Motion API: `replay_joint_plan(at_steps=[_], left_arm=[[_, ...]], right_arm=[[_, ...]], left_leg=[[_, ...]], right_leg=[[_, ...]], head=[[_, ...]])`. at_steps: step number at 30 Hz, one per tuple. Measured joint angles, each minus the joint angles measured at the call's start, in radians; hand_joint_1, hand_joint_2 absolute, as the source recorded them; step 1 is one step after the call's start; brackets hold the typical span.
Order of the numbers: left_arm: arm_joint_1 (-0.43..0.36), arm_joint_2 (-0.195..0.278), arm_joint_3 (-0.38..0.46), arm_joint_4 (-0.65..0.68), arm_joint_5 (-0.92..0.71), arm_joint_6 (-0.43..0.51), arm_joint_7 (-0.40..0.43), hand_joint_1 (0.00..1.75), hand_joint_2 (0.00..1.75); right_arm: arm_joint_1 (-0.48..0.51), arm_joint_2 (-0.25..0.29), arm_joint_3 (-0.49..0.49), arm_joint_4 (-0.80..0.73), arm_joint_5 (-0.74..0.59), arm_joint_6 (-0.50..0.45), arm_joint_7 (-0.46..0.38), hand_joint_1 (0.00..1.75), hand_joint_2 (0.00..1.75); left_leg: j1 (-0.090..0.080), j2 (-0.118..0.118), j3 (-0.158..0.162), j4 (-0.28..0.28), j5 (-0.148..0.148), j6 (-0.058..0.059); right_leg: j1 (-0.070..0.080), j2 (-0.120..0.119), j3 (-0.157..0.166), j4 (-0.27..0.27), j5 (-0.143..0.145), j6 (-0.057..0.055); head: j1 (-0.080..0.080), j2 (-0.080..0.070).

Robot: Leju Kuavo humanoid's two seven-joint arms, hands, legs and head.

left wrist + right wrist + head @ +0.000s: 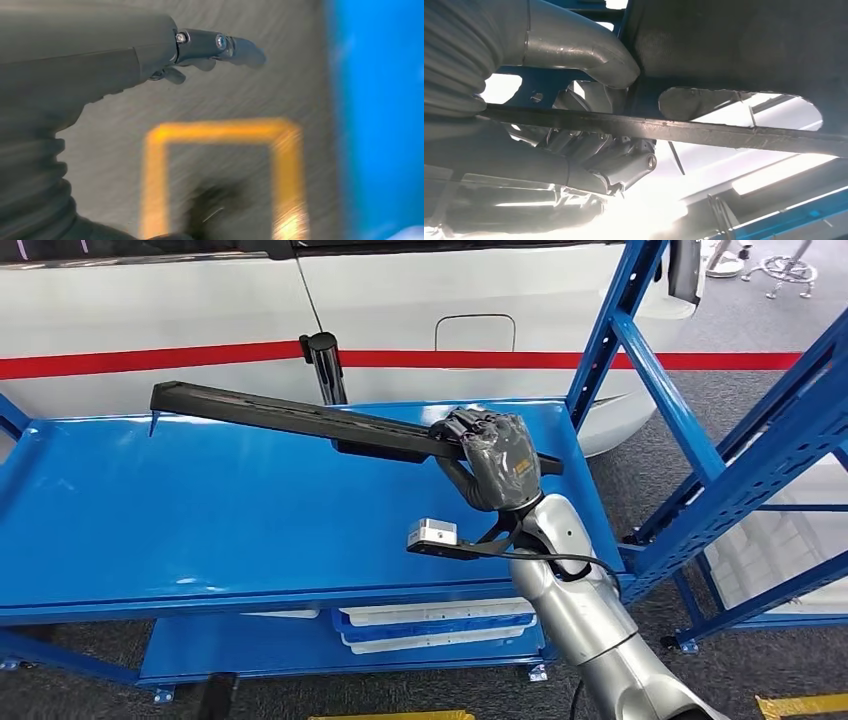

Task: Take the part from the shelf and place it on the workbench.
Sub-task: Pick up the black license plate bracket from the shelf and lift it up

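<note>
Part: a long, narrow black trim part (300,420), held in the air above the blue desk (200,510). It slants from its far end near the desk's back left corner across to the right, where it passes through the right hand. Whether its left tip touches the desk surface cannot be told.
Right hand: the right hand (495,458) grips the part near its right end, dark fingers (478,430) wrapped over the top. The right wrist view shows the grey thumb (589,55) pressed on one side of the bar (704,132) and fingers curled on the other.
Left hand: the left hand (150,55) hangs over the grey floor, fingers stretched out straight and holding nothing; the picture is motion-blurred.
Desk: a broad flat blue top, bare in front of and to the left of the part, with a raised lip along its near edge.
Surroundings: a white vehicle body behind a red barrier belt stands close behind the desk's back edge. A blue shelf frame (700,440) rises just right of the desk. Yellow floor marking (220,135) lies below the left hand.
</note>
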Motion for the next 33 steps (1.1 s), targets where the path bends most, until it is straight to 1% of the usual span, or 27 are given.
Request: replay_joint_plan(at_steps=[2,4,5,6,8,9,10,11,13,14,15,16,18,19,20,21,23,24,25,26,27,28,29,30,31,32,33], left_arm=[[0.003,0.006,-0.01,0.003,-0.016,-0.041,0.077,0.0,1.75],[0.003,0.011,-0.02,0.004,-0.028,-0.05,0.1,0.0,1.75],[0.001,0.013,-0.023,0.004,-0.031,-0.052,0.106,0.0,1.75],[-0.002,0.015,-0.026,0.004,-0.035,-0.054,0.11,0.0,1.75],[-0.007,0.018,-0.028,0.004,-0.038,-0.058,0.116,0.0,1.75],[-0.008,0.02,-0.028,0.004,-0.038,-0.062,0.118,0.0,1.75],[-0.008,0.022,-0.028,0.004,-0.038,-0.065,0.12,0.0,1.75],[-0.008,0.023,-0.028,0.004,-0.039,-0.068,0.122,0.0,1.75],[-0.011,0.026,-0.029,0.004,-0.042,-0.07,0.125,0.0,1.75],[-0.013,0.027,-0.029,0.004,-0.045,-0.07,0.126,0.0,1.75],[-0.015,0.029,-0.03,0.004,-0.049,-0.07,0.127,0.0,1.75],[-0.017,0.03,-0.031,0.004,-0.053,-0.07,0.128,0.0,1.75],[-0.018,0.031,-0.035,0.004,-0.057,-0.071,0.13,0.0,1.75],[-0.02,0.031,-0.037,0.004,-0.058,-0.071,0.131,0.0,1.75],[-0.022,0.032,-0.039,0.004,-0.06,-0.071,0.132,0.0,1.75],[-0.024,0.032,-0.04,0.004,-0.061,-0.072,0.132,0.0,1.75],[-0.026,0.032,-0.042,0.004,-0.061,-0.072,0.132,0.0,1.75],[-0.026,0.032,-0.043,0.004,-0.061,-0.072,0.132,0.0,1.75],[-0.026,0.032,-0.044,0.004,-0.061,-0.073,0.132,0.0,1.75],[-0.026,0.032,-0.045,0.004,-0.061,-0.074,0.132,0.0,1.75],[-0.026,0.032,-0.046,0.004,-0.062,-0.074,0.132,0.0,1.75],[-0.026,0.032,-0.046,0.004,-0.062,-0.075,0.132,0.0,1.75],[-0.026,0.032,-0.046,0.004,-0.063,-0.075,0.132,0.0,1.75],[-0.026,0.032,-0.046,0.004,-0.064,-0.075,0.133,0.0,1.75],[-0.026,0.032,-0.046,0.004,-0.066,-0.075,0.133,0.0,1.75],[-0.026,0.032,-0.046,0.004,-0.068,-0.075,0.133,0.0,1.75],[-0.026,0.033,-0.046,0.004,-0.07,-0.075,0.134,0.0,1.75]], right_arm=[[-0.004,0.007,0.002,0.002,0.001,0.007,0.004,1.75,1.75],[-0.007,0.011,0.004,0.003,0.002,0.012,0.008,1.75,1.75],[-0.01,0.014,0.004,0.003,0.002,0.014,0.01,1.75,1.75],[-0.012,0.016,0.004,0.003,0.002,0.015,0.012,1.75,1.75],[-0.015,0.02,0.004,0.003,0.002,0.018,0.016,1.75,1.75],[-0.015,0.021,0.004,0.003,0.002,0.019,0.016,1.75,1.75],[-0.014,0.022,0.004,0.003,0.003,0.021,0.017,1.75,1.75],[-0.014,0.022,0.004,0.003,0.003,0.021,0.017,1.75,1.75],[-0.014,0.023,0.005,0.003,0.004,0.022,0.018,1.75,1.75],[-0.015,0.025,0.005,0.003,0.006,0.022,0.02,1.75,1.75],[-0.015,0.026,0.005,0.003,0.01,0.022,0.023,1.75,1.75],[-0.015,0.028,0.006,0.002,0.015,0.022,0.026,1.75,1.75],[-0.013,0.029,0.006,0.002,0.022,0.022,0.031,1.75,1.75],[-0.013,0.029,0.006,0.001,0.024,0.022,0.033,1.75,1.75],[-0.012,0.029,0.006,0.001,0.024,0.022,0.034,1.75,1.75],[-0.012,0.028,0.006,0.001,0.024,0.022,0.035,1.75,1.75],[-0.011,0.027,0.006,0.001,0.024,0.022,0.035,1.75,1.75],[-0.009,0.026,0.006,0.001,0.024,0.022,0.035,1.75,1.75],[-0.007,0.025,0.006,0.001,0.025,0.023,0.036,1.75,1.75],[-0.006,0.025,0.006,0.001,0.026,0.023,0.036,1.75,1.75],[-0.006,0.024,0.006,0.001,0.027,0.024,0.037,1.75,1.75],[-0.006,0.024,0.005,0.001,0.029,0.025,0.037,1.75,1.75],[-0.007,0.024,0.005,0.001,0.031,0.026,0.038,1.75,1.75],[-0.007,0.024,0.005,0.0,0.032,0.027,0.038,1.75,1.75],[-0.008,0.024,0.004,0.0,0.034,0.027,0.038,1.75,1.75],[-0.008,0.024,0.004,-0.001,0.035,0.028,0.038,1.75,1.75],[-0.008,0.024,0.003,-0.001,0.036,0.028,0.038,1.75,1.75]], left_leg=[[0.001,-0.001,-0.007,0.006,0.006,-0.013],[0.008,-0.002,-0.018,0.018,-0.006,-0.021],[0.011,-0.002,-0.03,0.046,-0.031,-0.025],[0.013,-0.003,-0.05,0.096,-0.068,-0.028],[0.012,-0.005,-0.1,0.236,-0.144,-0.034],[0.012,-0.005,-0.117,0.289,-0.163,-0.035],[0.013,-0.005,-0.12,0.309,-0.164,-0.035],[0.013,-0.005,-0.103,0.288,-0.145,-0.034],[0.013,-0.006,-0.03,0.162,-0.084,-0.029],[0.011,-0.008,0.004,0.1,-0.063,-0.026],[0.009,-0.011,0.025,0.058,-0.052,-0.024],[0.006,-0.013,0.034,0.039,-0.052,-0.023],[0.002,-0.012,0.035,0.028,-0.05,-0.018],[0.002,-0.01,0.034,0.021,-0.047,-0.013],[0.002,-0.008,0.032,0.015,-0.042,-0.005],[0.002,-0.006,0.029,0.008,-0.037,0.004],[-0.004,-0.003,0.015,0.009,-0.026,0.019],[-0.007,-0.002,0.007,0.009,-0.02,0.024],[-0.01,-0.002,0.0,0.009,-0.014,0.027],[-0.013,-0.002,-0.008,0.01,-0.007,0.027],[-0.015,-0.002,-0.014,0.01,-0.001,0.027],[-0.017,-0.002,-0.02,0.01,0.005,0.025],[-0.019,-0.002,-0.025,0.01,0.012,0.022],[-0.02,-0.002,-0.029,0.01,0.018,0.018],[-0.021,-0.002,-0.032,0.01,0.025,0.013],[-0.021,-0.002,-0.034,0.01,0.033,0.008],[-0.021,-0.002,-0.036,0.009,0.04,0.003]], right_leg=[[0.007,0.008,-0.006,-0.002,0.006,-0.009],[0.002,0.009,-0.013,-0.006,0.011,-0.022],[0.0,0.009,-0.014,-0.008,0.016,-0.031],[0.0,0.008,-0.017,-0.011,0.02,-0.039],[0.006,0.007,-0.022,-0.011,0.025,-0.049],[0.008,0.007,-0.025,-0.011,0.026,-0.051],[0.01,0.007,-0.026,-0.011,0.027,-0.052],[0.01,0.007,-0.027,-0.011,0.027,-0.051],[0.01,0.009,-0.027,-0.009,0.027,-0.051],[0.013,0.009,-0.029,-0.008,0.028,-0.05],[0.015,0.01,-0.032,-0.007,0.03,-0.047],[0.017,0.01,-0.035,-0.008,0.033,-0.042],[0.018,0.01,-0.038,-0.01,0.037,-0.03],[0.019,0.009,-0.044,-0.005,0.03,-0.027],[0.02,0.008,-0.055,0.014,0.013,-0.027],[0.021,0.007,-0.073,0.056,-0.017,-0.031],[0.02,0.006,-0.12,0.188,-0.088,-0.041],[0.02,0.006,-0.139,0.249,-0.112,-0.041],[0.02,0.006,-0.142,0.28,-0.121,-0.038],[0.021,0.006,-0.125,0.271,-0.111,-0.031],[0.022,0.006,-0.091,0.225,-0.09,-0.024],[0.024,0.005,-0.042,0.153,-0.066,-0.021],[0.028,0.005,0.008,0.075,-0.051,-0.024],[0.032,0.004,0.043,0.019,-0.043,-0.029],[0.037,0.004,0.063,-0.019,-0.041,-0.036],[0.041,0.004,0.067,-0.032,-0.04,-0.042],[0.04,0.003,0.059,-0.033,-0.033,-0.048]], head=[[-0.002,0.0],[-0.006,0.0],[-0.008,0.0],[-0.009,0.0],[-0.011,0.0],[-0.011,0.0],[-0.012,0.0],[-0.012,0.0],[-0.012,0.0],[-0.012,0.0],[-0.012,0.0],[-0.012,0.0],[-0.012,0.0],[-0.011,0.0],[-0.009,0.0],[-0.007,0.0],[-0.003,0.0],[-0.003,0.0],[-0.003,0.0],[-0.002,0.0],[-0.002,0.0],[-0.002,0.0],[-0.002,0.0],[-0.003,0.0],[-0.002,0.0],[-0.003,0.0],[-0.002,0.0]])
